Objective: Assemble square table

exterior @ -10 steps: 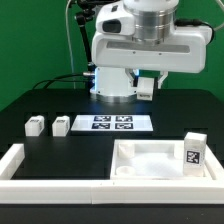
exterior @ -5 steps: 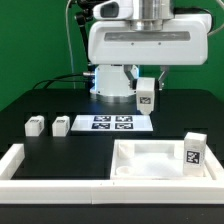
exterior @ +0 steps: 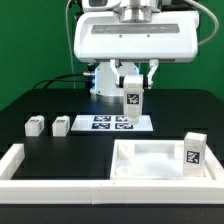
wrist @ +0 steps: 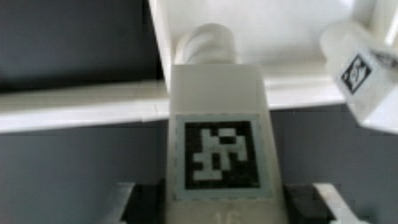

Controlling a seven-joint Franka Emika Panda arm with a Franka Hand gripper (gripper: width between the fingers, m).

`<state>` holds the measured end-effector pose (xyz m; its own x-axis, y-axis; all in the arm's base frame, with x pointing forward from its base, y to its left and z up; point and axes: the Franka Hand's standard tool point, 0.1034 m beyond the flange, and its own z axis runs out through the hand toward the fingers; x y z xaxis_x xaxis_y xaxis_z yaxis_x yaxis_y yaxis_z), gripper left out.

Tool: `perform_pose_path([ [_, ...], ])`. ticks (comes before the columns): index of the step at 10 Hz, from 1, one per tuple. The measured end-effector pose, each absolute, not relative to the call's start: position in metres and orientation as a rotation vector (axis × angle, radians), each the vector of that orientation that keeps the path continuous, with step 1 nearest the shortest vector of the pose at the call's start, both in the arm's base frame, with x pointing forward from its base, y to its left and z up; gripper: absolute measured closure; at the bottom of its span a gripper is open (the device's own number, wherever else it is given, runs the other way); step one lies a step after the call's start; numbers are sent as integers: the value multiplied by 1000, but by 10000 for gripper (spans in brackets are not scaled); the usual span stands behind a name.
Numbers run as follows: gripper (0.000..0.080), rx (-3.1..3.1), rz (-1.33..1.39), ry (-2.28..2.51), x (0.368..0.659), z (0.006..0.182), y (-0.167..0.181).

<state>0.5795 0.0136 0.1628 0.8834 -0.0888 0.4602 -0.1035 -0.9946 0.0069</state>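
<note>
My tool (exterior: pixel 131 89) clamped leg (exterior: pixel 131 100), held clear above worktop (exterior: pixel 40 100). Step, I judged: carrying leg to tabletop (exterior: pixel 150 172) at 5 o'clock. Next needed: align over free corner, lower, twist in.

leg (exterior: pixel 131 99) in hand (exterior: pixel 132 86) above marker board (exterior: pixel 88 124)

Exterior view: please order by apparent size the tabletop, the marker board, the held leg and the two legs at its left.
1. tabletop
2. marker board
3. held leg
4. two left legs: they look alike, so unranked.
</note>
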Motion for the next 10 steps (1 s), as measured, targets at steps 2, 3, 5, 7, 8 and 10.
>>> perform_pose_path([
  [2, 509, 3024, 709, -154, 577, 158, 14],
  [3, 509, 2980, 826, -159, 582, 150, 16],
  [5, 509, 2946, 859, -178, 608, 140, 9],
  [7, 509, 2921, 874, -182, 619, 130, 1],
  [8, 509, 2918, 870, -179, 620, 123, 2],
  [10, 509, 2911, 862, -171, 617, 113, 1],
])
